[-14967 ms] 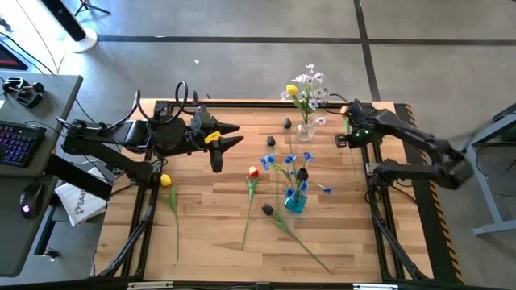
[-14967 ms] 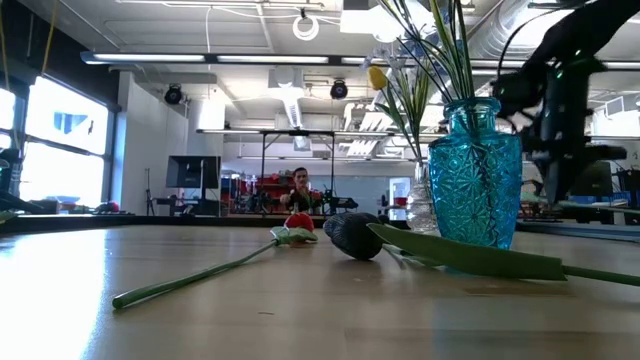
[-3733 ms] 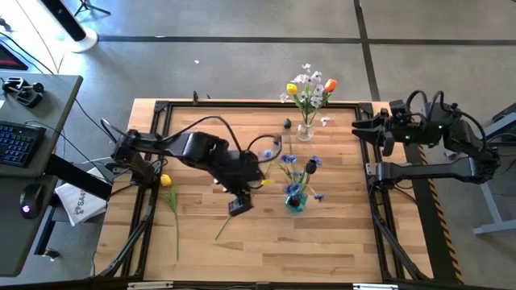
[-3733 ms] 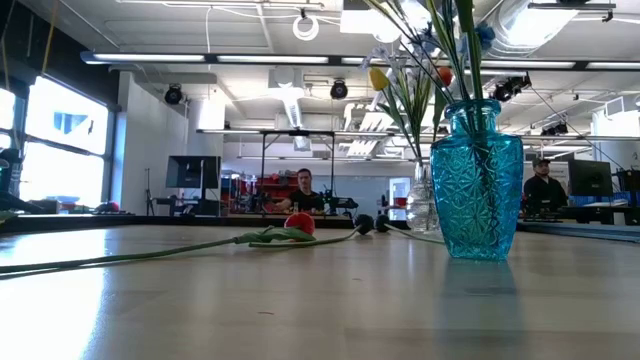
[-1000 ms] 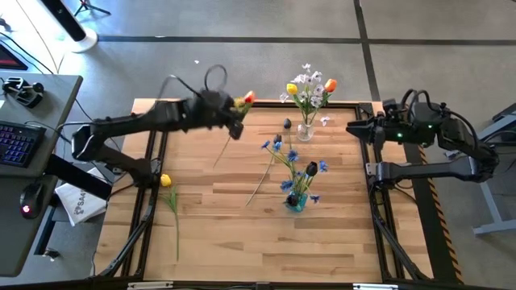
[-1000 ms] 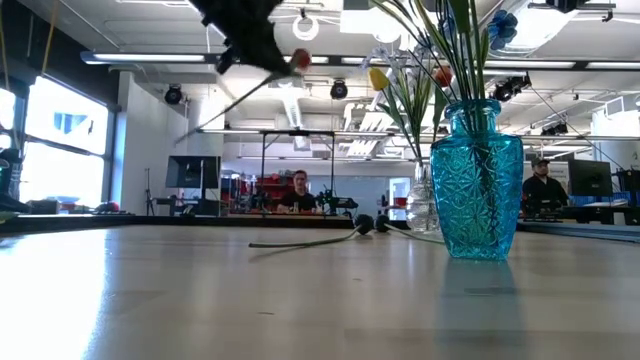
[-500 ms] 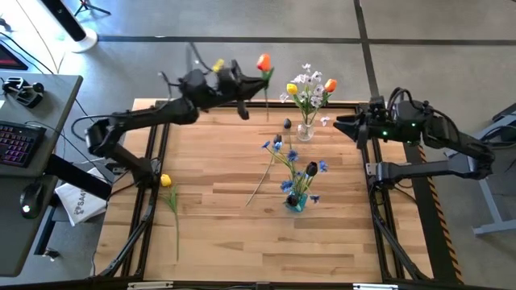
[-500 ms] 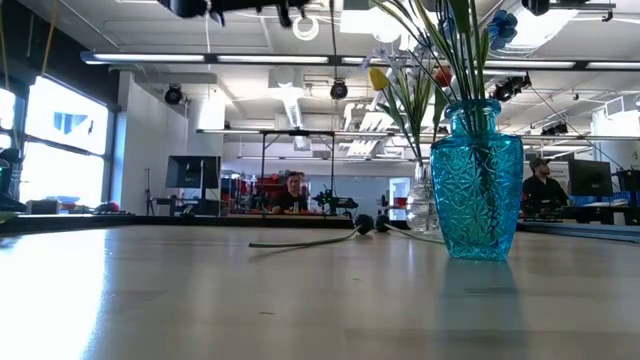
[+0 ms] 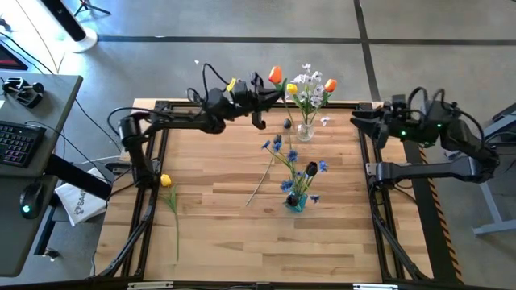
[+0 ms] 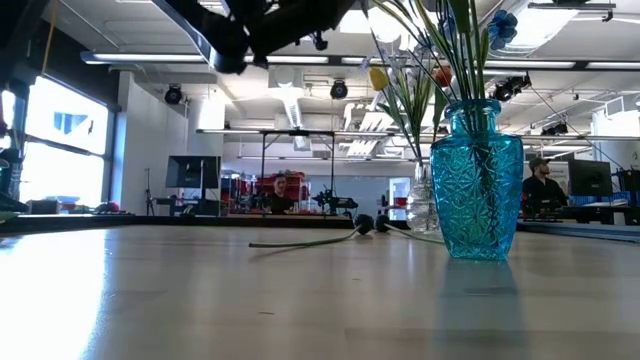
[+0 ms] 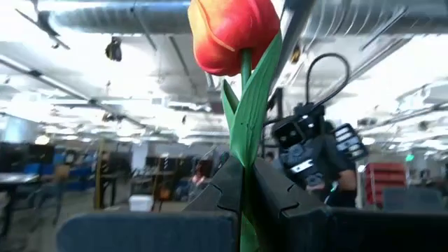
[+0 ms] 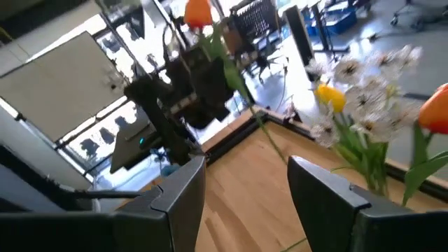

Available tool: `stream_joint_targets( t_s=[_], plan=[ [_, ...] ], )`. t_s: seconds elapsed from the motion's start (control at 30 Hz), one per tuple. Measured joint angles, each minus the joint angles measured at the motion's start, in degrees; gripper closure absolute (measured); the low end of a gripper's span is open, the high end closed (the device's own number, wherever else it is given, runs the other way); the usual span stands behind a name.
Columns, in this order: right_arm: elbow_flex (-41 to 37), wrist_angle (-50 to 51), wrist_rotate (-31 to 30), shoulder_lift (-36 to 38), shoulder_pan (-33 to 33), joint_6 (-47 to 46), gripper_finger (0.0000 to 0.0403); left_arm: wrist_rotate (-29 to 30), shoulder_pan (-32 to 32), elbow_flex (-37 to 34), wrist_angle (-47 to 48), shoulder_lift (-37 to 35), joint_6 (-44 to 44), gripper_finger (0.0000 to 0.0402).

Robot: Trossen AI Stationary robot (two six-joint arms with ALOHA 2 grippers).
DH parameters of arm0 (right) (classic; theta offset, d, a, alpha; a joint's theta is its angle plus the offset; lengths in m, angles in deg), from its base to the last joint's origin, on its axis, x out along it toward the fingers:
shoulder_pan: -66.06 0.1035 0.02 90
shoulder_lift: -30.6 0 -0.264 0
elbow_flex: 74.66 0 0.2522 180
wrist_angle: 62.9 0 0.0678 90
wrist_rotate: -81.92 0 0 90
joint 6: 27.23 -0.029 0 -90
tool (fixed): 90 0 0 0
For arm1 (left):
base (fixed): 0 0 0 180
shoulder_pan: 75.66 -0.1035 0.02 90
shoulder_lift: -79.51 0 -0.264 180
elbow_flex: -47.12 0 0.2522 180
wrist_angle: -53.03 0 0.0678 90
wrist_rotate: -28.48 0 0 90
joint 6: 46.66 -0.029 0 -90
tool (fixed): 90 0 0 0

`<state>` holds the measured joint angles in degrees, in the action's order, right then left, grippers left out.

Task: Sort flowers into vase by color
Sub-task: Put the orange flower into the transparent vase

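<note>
My left gripper (image 9: 264,95) is raised over the table's far edge, just left of the clear vase (image 9: 305,130), and is shut on a red-orange tulip (image 9: 276,75). That vase holds yellow, white and orange flowers. The blue vase (image 9: 295,202) holds blue sprays and a dark purple tulip (image 9: 311,169). Another dark tulip (image 9: 287,123) lies on the table, its stem (image 9: 260,184) running toward the near edge. A yellow tulip (image 9: 166,181) lies at the left. My right gripper (image 9: 359,122) hangs open by the far right corner. My left gripper pinches the tulip's stem and leaf (image 11: 244,150) between its two fingers, a short way below the blossom (image 11: 231,31). The fingers slant upward toward the table's right. The blossom stands above them; the long stem (image 12: 269,136) trails below, clear of the table.
The table has a raised black frame (image 9: 242,105) along its far edge. A desk with a keyboard (image 9: 16,141) stands off the left side. People show in the room behind (image 10: 540,185). Bare wood (image 9: 218,217) lies between the yellow tulip and the blue vase.
My left gripper has moved along the far edge toward the table's right and the clear vase, tipping upward. The red-orange tulip, earlier slanted with its stem out to the side, now stands blossom up, close to the clear vase's flowers.
</note>
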<state>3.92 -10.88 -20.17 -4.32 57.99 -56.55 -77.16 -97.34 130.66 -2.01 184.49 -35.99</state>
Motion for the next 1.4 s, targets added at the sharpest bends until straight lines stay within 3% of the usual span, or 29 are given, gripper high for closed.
stream_joint_targets(
  t_s=[0.17,0.4,0.73,1.03,1.4],
  plan=[
    [0.0,0.0,-4.7,1.5,0.0,-0.2,0.0204,0.8,2.2,0.0,-8.7,5.3,-1.1,0.0400],
    [0.0,0.0,-9.9,1.5,0.0,-2.1,0.0204,7.9,3.5,0.0,-9.2,8.7,-6.8,0.0399],
    [0.0,-0.2,-12.9,1.5,0.0,-3.9,0.0204,9.1,3.3,2.6,-15.6,15.0,-7.9,0.0399],
    [0.0,-0.4,-14.9,1.5,0.0,-5.4,0.0204,7.2,3.1,14.6,-14.0,22.8,-8.4,0.0399],
    [0.0,-0.4,-14.9,1.5,0.0,-5.8,0.0204,7.6,3.0,15.9,-2.8,20.6,-20.7,0.0399]
  ],
)
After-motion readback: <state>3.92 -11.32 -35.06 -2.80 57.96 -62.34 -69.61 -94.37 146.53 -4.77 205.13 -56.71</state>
